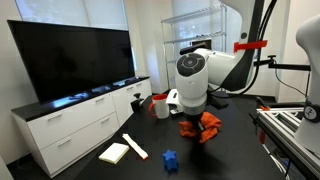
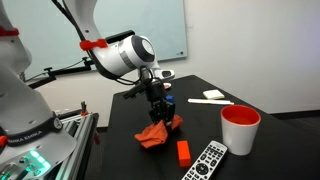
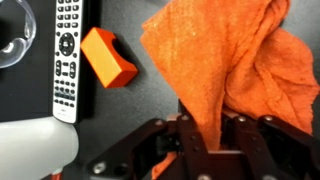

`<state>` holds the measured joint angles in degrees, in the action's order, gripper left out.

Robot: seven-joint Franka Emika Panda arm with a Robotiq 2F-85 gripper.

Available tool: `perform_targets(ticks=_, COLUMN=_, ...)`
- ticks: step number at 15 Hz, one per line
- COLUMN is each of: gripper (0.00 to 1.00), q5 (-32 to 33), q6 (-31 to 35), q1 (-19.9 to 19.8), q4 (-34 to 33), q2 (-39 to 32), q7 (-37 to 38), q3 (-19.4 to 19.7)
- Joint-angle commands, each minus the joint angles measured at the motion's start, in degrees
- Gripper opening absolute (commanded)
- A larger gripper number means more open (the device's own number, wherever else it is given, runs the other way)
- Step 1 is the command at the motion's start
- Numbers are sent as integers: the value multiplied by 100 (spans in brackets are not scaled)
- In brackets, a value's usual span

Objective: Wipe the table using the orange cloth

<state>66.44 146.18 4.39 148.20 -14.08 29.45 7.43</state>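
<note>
A black table point(image 2: 200, 125) takes up most of the scene, and the white arm point(image 2: 125, 55) reaches down over its middle in both exterior views. The gripper point(image 2: 158, 112) points down at a slant toward the surface. In the wrist view its fingers point(image 3: 236, 135) are pressed in on a fold of the orange cloth point(image 3: 220, 60), which runs down between them. The rest of the cloth fans out crumpled in front of them. In an exterior view the cloth point(image 2: 155, 135) hangs bunched under the gripper with its lower edge on or just above the table, and the angle is too flat to tell which. It sits near the centre of the table, also seen in an exterior view point(image 1: 200, 128). A white cup point(image 2: 240, 130) with a red inside stands upright, well apart from the cloth, toward the near edge. A grey remote point(image 2: 207, 160) lies flat beside the cup. The wrist view shows its button face point(image 3: 67, 50). A small orange block point(image 2: 184, 151) lies between the remote and the cloth, close to both but touching neither in the wrist view point(image 3: 108, 58). A small blue object point(image 1: 170, 158) sits alone on the table, apart from the cloth.
</note>
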Motion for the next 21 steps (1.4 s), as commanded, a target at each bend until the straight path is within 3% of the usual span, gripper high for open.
perform_targets(ticks=1, gripper=3, q5=3, q6=-166, q1=-31, q4=189, q2=180, q7=-23, q3=-343)
perform_targets(ticks=10, gripper=3, q5=-39, q6=-184, q1=67, q4=556, q2=498, q7=60, q3=-863)
perform_targets(ticks=11, gripper=39, q5=-16, q6=-193, q1=67, q4=554, q2=524, q7=74, q3=-871)
perform_targets(ticks=12, gripper=40, q5=26, q6=-144, q1=61, q4=547, q2=555, q7=178, q3=-867)
perform_targets(ticks=16, gripper=67, q5=-165, q6=-106, q1=24, q4=526, q2=754, q7=199, q3=-885)
perform_targets(ticks=20, gripper=98, q5=-974, q6=-29, q1=-19, q4=538, q2=961, q7=-102, q3=-918)
perform_targets(ticks=21, gripper=100, q5=-1386, q6=23, q1=-42, q4=565, q2=1104, q7=-279, q3=-935)
